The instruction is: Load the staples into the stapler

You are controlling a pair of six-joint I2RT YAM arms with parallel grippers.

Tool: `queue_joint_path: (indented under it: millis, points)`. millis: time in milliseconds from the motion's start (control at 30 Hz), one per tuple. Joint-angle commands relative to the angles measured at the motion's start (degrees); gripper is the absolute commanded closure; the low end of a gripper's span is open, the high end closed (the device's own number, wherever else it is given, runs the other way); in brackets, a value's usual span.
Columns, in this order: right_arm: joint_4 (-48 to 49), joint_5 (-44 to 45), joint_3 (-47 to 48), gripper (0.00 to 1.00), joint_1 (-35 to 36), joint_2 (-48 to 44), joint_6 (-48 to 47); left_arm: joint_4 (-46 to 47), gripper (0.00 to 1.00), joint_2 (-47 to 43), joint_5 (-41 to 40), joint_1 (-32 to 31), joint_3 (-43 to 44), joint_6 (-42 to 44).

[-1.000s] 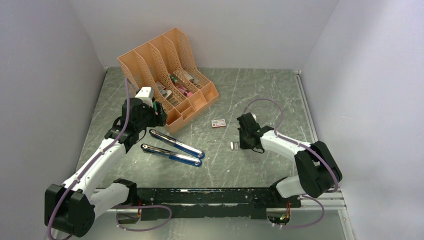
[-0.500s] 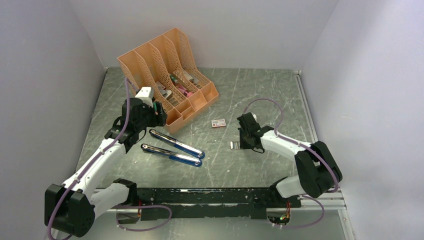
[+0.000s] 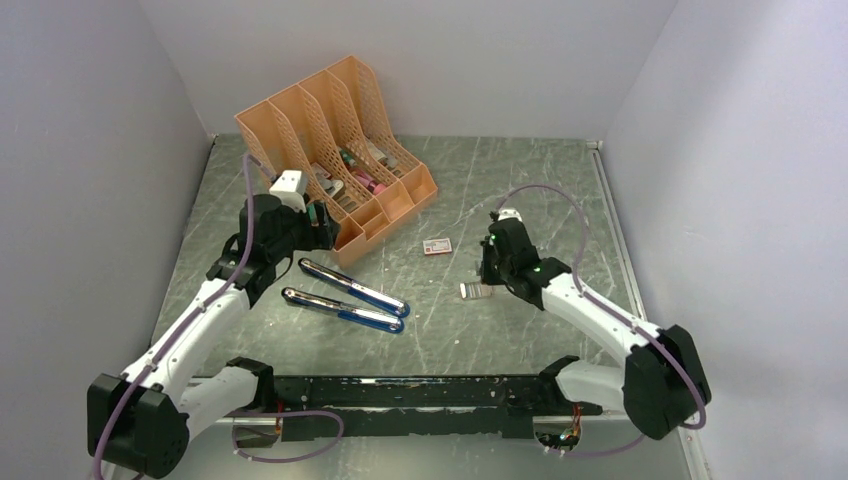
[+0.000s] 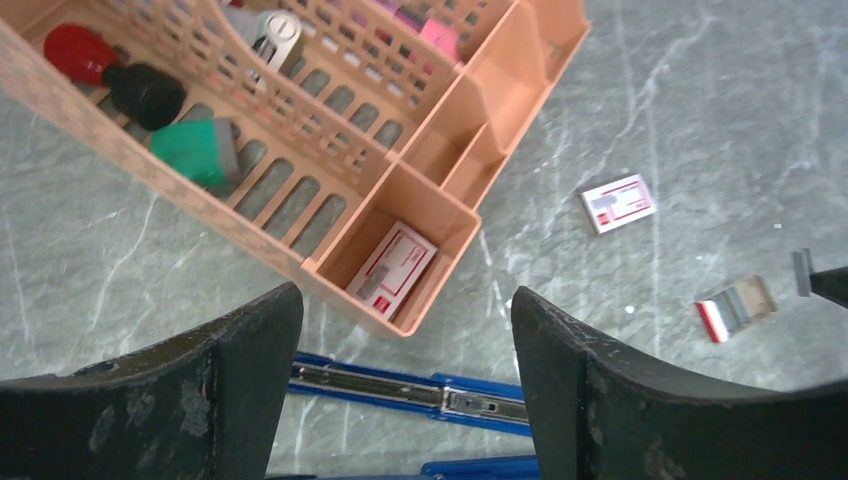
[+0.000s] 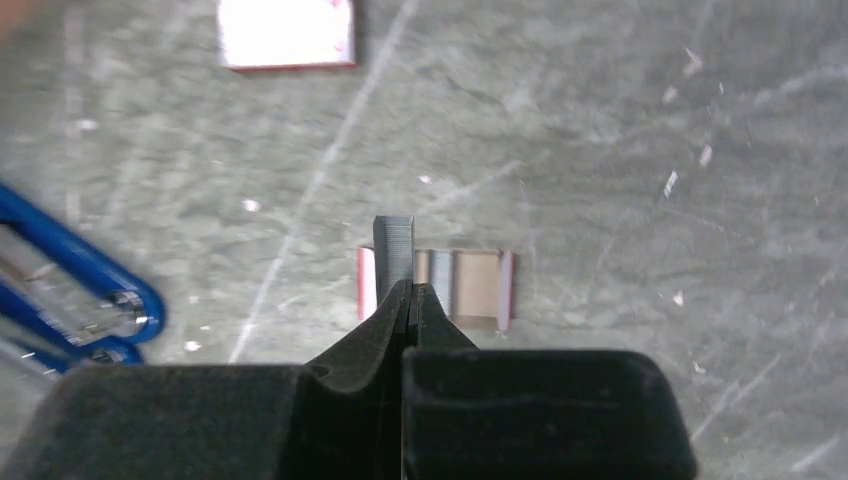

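Right arm has swung its elbow outward and risen since a second ago. We see the right gripper [image 5: 408, 292] clenched on the staples [image 5: 393, 243], a grey strip held off the table, right of the open blue stapler [image 3: 345, 297]. Left gripper [image 4: 400, 305] hangs released, fingers wide, just behind the stapler's left end.

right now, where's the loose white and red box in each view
Top external: white and red box mid-table, right of the orange organizer.
Left wrist: the box, upper right.
Right wrist: the box, top edge, left of centre.
Shared landmark: the open blue stapler, in all three.
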Motion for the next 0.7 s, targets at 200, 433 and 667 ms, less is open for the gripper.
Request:
queue_joint_path:
  millis: [200,433,667]
  points:
    - [29.66,-21.06,-0.65,1.00,-0.59,-11.23,-4.54,14.22,0.11,-7.34,14.39,0.56,5.01,-1.72]
    - [53.20,-37.97,3.70,1.00,-0.60,-6.76,3.79,24.12,0.08,-7.01,31.79,0.56,8.72,-5.61]
    - [69.19,-45.09,8.76,1.00,-0.48,-2.52,11.34,33.17,0.08,-0.96,49.65,0.56,17.53,-12.78]
